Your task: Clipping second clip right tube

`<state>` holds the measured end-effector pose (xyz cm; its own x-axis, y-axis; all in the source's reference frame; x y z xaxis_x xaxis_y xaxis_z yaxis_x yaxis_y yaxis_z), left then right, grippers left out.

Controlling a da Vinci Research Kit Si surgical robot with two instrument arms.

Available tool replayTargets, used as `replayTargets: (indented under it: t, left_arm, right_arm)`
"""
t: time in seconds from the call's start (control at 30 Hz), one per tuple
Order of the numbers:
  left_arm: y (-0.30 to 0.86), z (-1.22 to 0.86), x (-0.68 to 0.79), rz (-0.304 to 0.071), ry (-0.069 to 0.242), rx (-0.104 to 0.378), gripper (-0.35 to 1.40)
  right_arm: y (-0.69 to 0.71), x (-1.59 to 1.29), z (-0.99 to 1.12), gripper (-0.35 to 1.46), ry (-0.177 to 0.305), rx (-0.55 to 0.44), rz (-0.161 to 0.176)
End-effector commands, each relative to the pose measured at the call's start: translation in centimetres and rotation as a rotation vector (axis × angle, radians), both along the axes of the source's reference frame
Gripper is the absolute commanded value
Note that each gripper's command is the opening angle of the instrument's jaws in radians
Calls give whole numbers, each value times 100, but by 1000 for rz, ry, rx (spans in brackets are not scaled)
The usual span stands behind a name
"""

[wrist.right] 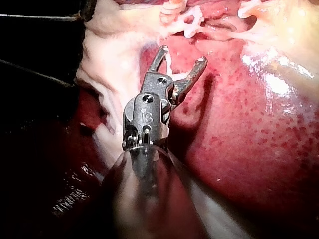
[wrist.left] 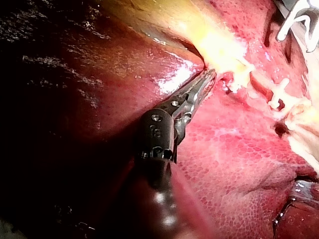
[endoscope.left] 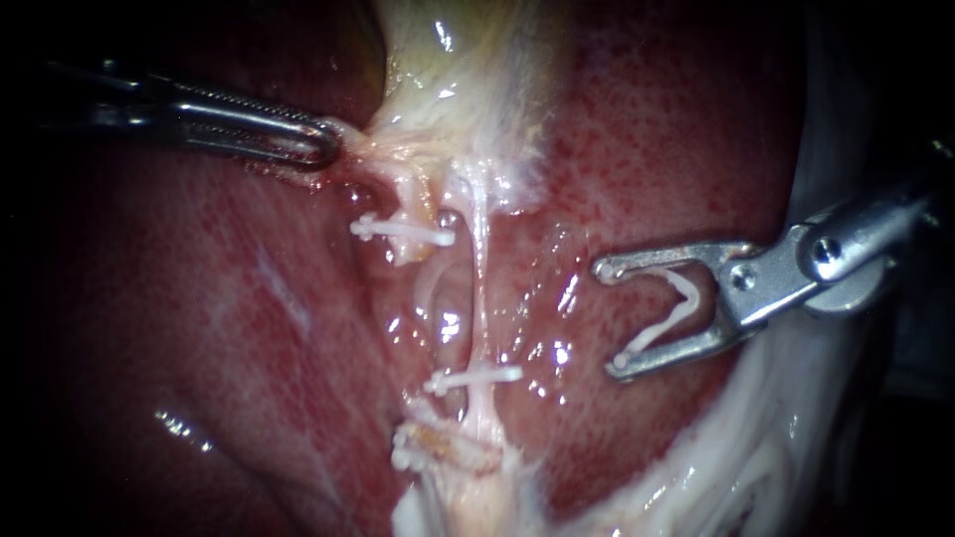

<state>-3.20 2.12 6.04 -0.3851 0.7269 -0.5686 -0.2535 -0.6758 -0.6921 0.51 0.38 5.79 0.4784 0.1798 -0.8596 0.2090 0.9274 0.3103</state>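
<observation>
The right tube (endoscope.left: 482, 268) runs as a thin pale strand down the middle of the endoscope view, with one white clip (endoscope.left: 474, 379) across its lower part. My right instrument (endoscope.left: 610, 316) stays to the right of it, apart from the tube. Its jaws stand wide with an open white clip (endoscope.left: 674, 310) seated between them. In the right wrist view the right instrument (wrist.right: 182, 56) points at the clipped strands. My left instrument (endoscope.left: 323, 144) is shut on pale tissue at the gallbladder's (endoscope.left: 458, 60) narrow end; in the left wrist view the left instrument (wrist.left: 208, 77) pinches that tissue.
A second tube (endoscope.left: 413, 214) to the left carries a clip (endoscope.left: 403, 231) high up and another clip (endoscope.left: 410, 449) low down. Red liver (endoscope.left: 249, 298) surrounds everything. Whitish tissue (endoscope.left: 756, 447) lies under my right instrument's shaft.
</observation>
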Motion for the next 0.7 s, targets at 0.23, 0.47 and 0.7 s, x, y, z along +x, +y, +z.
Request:
replayTargets:
  t: [0.23, 0.47, 0.7]
  left_arm:
    - [22, -37, 25, -19, 11, 13, -35]
    - [29, -51, 43, -36, 10, 0, -35]
    - [29, -50, 41, -37, 11, -1, -35]
  right_arm:
    - [-1, 0, -1, 50, 2, 2, -3]
    - [-1, 7, -4, 50, 8, 55, 7]
    - [-4, 34, 3, 49, -19, 319, 104]
